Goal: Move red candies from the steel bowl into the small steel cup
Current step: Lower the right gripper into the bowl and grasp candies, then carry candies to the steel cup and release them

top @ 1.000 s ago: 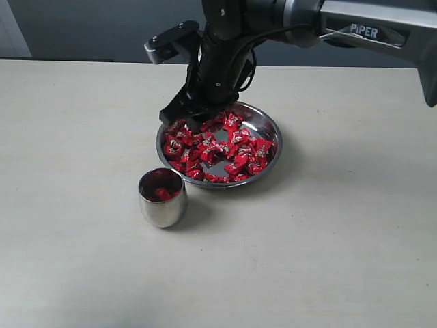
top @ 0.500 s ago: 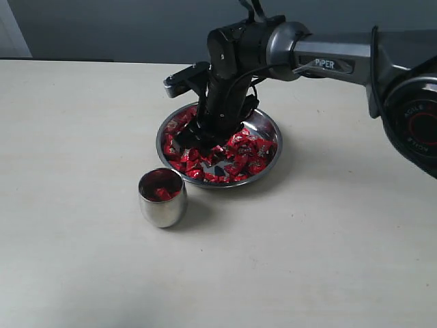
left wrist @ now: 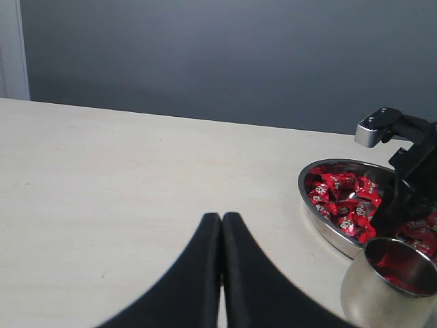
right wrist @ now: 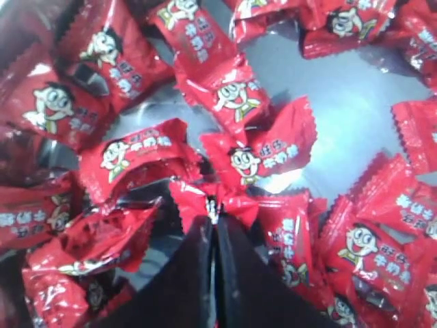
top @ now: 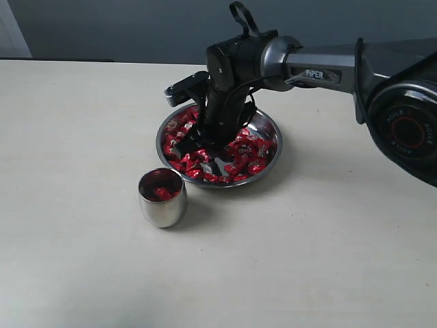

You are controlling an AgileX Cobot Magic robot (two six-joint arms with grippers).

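Observation:
The steel bowl (top: 277,146) holds many red candies (top: 247,154) in the middle of the table. My right gripper (top: 205,146) reaches down into the bowl's left half among them. Its fingertips (right wrist: 214,219) are shut, pinching the crinkled wrapper of one red candy (right wrist: 217,197) against the pile. The small steel cup (top: 162,203) stands upright just in front and to the left of the bowl, with some red candies inside. My left gripper (left wrist: 222,219) is shut and empty above bare table, with the bowl (left wrist: 321,220) and cup (left wrist: 377,295) off to one side.
The pale table (top: 328,239) spreads wide on all sides of the bowl and cup. A dark wall runs behind the far edge. The right arm (top: 321,65) stretches in from the right above the bowl's back rim.
The right gripper has dropped lower into the bowl and shifted slightly right. Its jaws have gone from open to shut on a candy wrapper. The cup and the bowl have stayed put.

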